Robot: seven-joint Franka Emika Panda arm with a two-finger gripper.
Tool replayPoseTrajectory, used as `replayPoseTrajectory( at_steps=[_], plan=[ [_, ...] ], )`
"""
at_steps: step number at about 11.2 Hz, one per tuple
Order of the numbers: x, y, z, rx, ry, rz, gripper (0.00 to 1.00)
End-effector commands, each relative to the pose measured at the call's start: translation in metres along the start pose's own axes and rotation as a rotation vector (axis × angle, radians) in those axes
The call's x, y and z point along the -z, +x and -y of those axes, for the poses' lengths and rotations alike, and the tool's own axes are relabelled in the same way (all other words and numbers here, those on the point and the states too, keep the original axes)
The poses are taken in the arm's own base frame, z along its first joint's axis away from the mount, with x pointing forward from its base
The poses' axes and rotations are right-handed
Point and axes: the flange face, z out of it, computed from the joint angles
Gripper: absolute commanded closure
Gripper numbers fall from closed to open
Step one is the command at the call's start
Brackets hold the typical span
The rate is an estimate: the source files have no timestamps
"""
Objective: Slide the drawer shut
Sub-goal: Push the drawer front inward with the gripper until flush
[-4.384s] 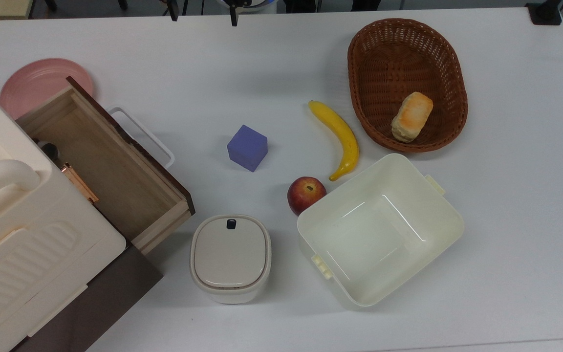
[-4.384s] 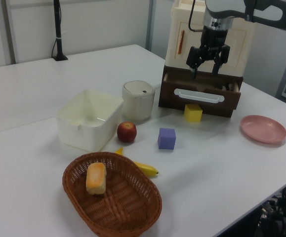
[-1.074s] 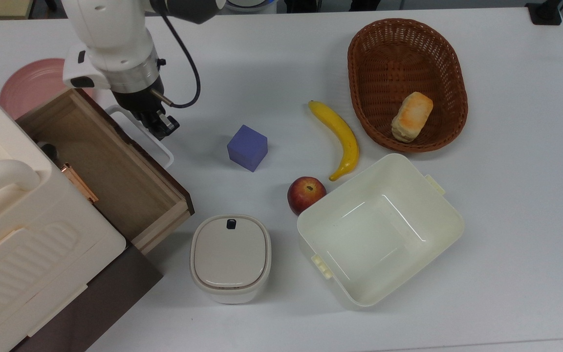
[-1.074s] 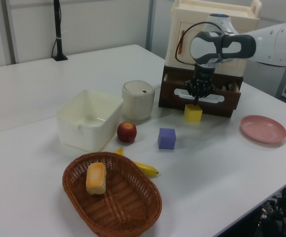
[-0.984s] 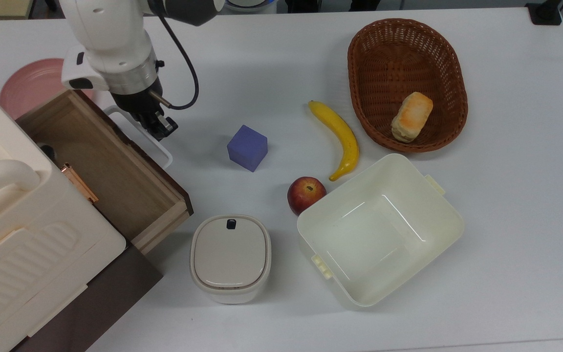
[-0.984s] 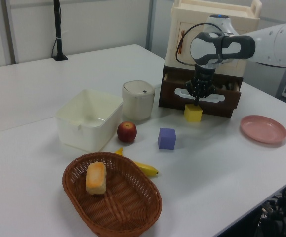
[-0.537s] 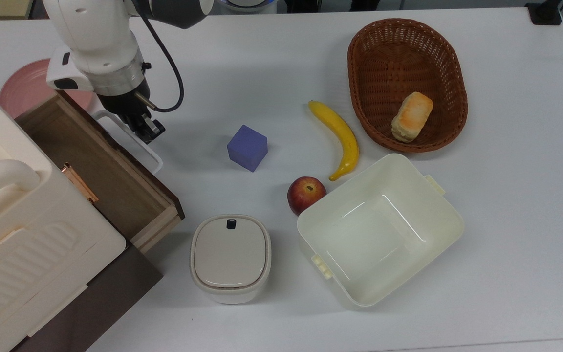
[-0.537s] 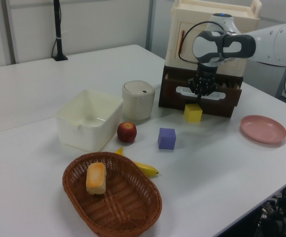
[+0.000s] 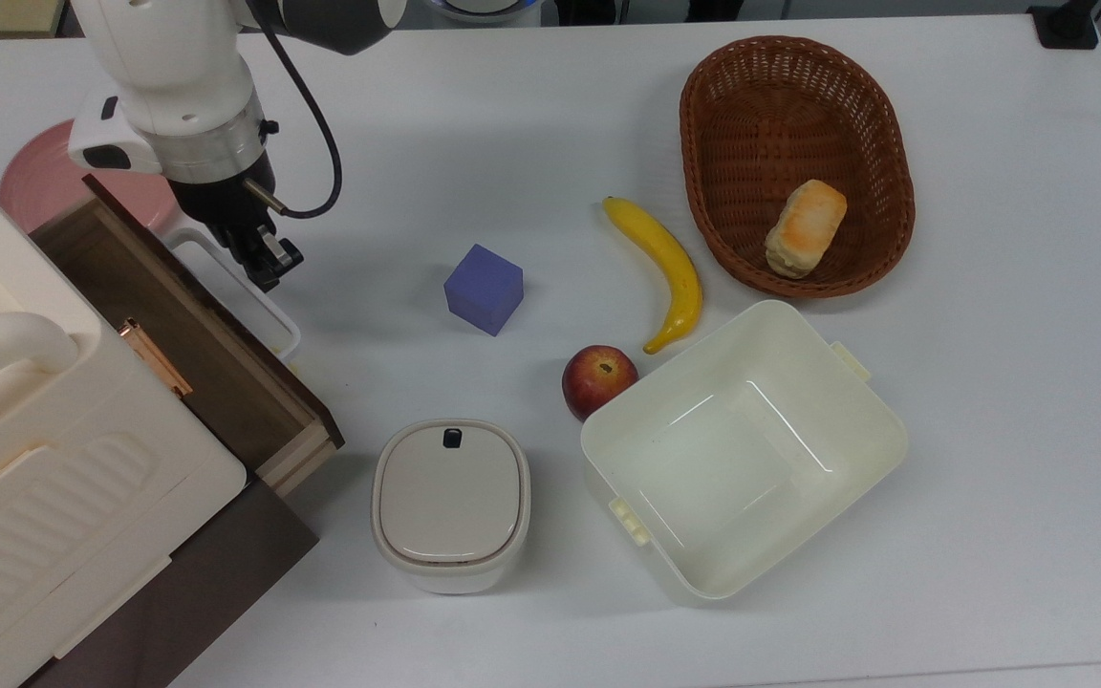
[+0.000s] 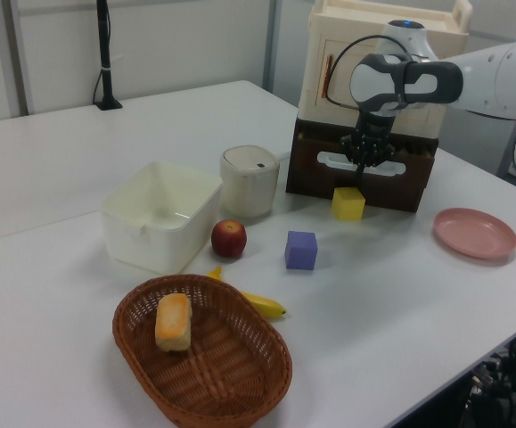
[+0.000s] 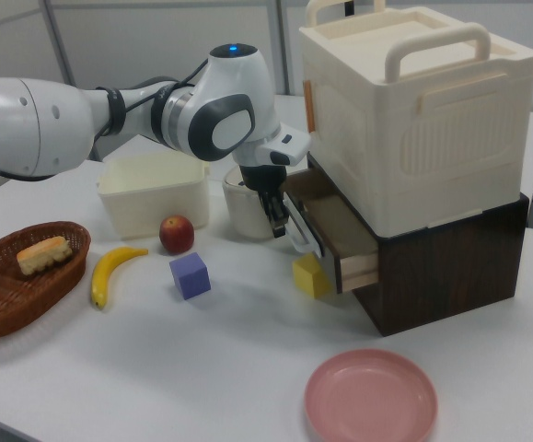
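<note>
The drawer (image 9: 189, 336) is a light-wood box with a dark brown front panel, sticking partly out of the cream cabinet (image 9: 53, 459) at the top view's left. Its white loop handle (image 9: 288, 325) faces the table. My gripper (image 9: 269, 260) is shut, with its fingertips against the outer side of the handle bar and nothing held between them. In the left view the gripper (image 10: 362, 163) sits at the middle of the drawer front (image 10: 391, 183). The right view has the gripper (image 11: 280, 221) at the handle, and a short stretch of the drawer (image 11: 344, 241) still shows.
A yellow cube (image 10: 348, 203) lies just in front of the drawer. A purple cube (image 9: 484, 287), a banana (image 9: 667, 268), an apple (image 9: 598, 379), a cream tub (image 9: 880, 420), a lidded container (image 9: 450, 502) and a basket (image 9: 732, 96) holding bread (image 9: 806, 227) fill the middle and right. A pink plate (image 9: 30, 186) lies behind the drawer.
Over the last second the drawer has slid further into the cabinet, and my gripper has moved with the handle toward the top view's left. The arm came down to it before that.
</note>
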Motion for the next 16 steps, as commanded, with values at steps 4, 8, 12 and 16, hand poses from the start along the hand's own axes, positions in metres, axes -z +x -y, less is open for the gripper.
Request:
replayPoseTrajectory(
  at_steps=[4,8,12,16],
  plan=[
    [-0.004,0.027,0.003,0.0,0.024,-0.059,1.0],
    [-0.001,0.032,-0.002,-0.012,0.033,-0.077,1.0],
    [0.0,0.04,0.001,-0.018,0.049,-0.11,1.0],
    [0.002,0.043,0.002,-0.02,0.052,-0.118,1.0]
  ],
)
